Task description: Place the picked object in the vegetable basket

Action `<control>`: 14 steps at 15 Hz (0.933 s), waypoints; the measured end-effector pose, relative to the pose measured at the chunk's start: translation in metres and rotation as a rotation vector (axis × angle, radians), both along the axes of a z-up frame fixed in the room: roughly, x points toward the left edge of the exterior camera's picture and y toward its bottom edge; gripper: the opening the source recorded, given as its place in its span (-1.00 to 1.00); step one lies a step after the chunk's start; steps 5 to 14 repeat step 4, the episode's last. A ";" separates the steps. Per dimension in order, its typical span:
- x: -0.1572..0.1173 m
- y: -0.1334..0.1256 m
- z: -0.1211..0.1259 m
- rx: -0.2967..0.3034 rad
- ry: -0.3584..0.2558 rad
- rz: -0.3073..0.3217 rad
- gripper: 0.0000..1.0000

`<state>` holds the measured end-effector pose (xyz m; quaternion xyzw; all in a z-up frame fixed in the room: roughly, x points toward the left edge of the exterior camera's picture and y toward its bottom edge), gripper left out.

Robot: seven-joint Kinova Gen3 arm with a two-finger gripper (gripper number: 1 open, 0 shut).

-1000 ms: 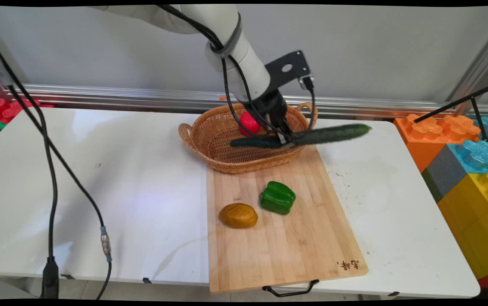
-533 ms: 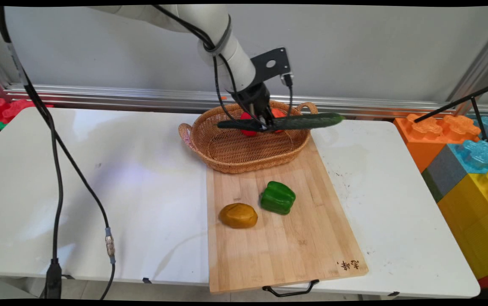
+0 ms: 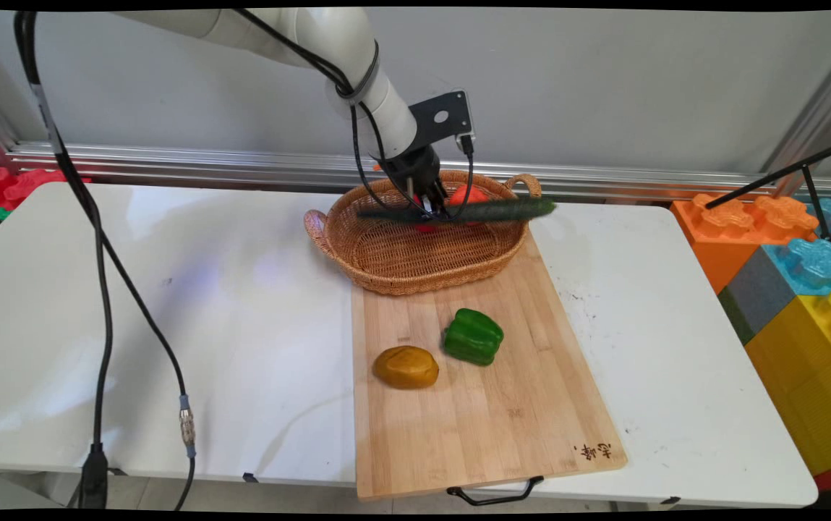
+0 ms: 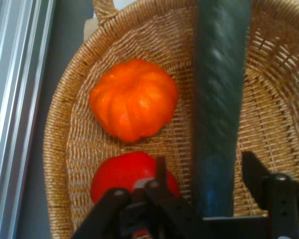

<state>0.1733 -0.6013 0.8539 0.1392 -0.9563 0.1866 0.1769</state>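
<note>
While gripped near its middle so both ends balance, cucumber (image 3: 458, 212) held level over the basket (image 3: 357, 246), upper centre of frame. Fingers (image 4: 162, 174) clamped on it, above tomato (image 4: 124, 179) and orange pumpkin (image 4: 132, 99); green pepper (image 3: 473, 336) and potato (image 3: 406, 367) left on the cutting board (image 3: 487, 427).

Dark green cucumber (image 3: 458, 212), tan woven basket (image 3: 386, 253), orange pumpkin (image 4: 133, 99).

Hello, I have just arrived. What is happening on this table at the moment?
The arm's gripper holds a long dark green cucumber level above the wicker basket. Inside the basket lie an orange pumpkin and a red tomato. The basket sits at the far end of a wooden cutting board, where a green bell pepper and a brown potato lie side by side, apart from each other.
</note>
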 end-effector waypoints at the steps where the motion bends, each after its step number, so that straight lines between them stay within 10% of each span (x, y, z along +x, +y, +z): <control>1: 0.001 -0.002 -0.002 -0.003 -0.001 -0.001 1.00; 14: 0.006 -0.004 -0.003 -0.010 -0.006 0.006 1.00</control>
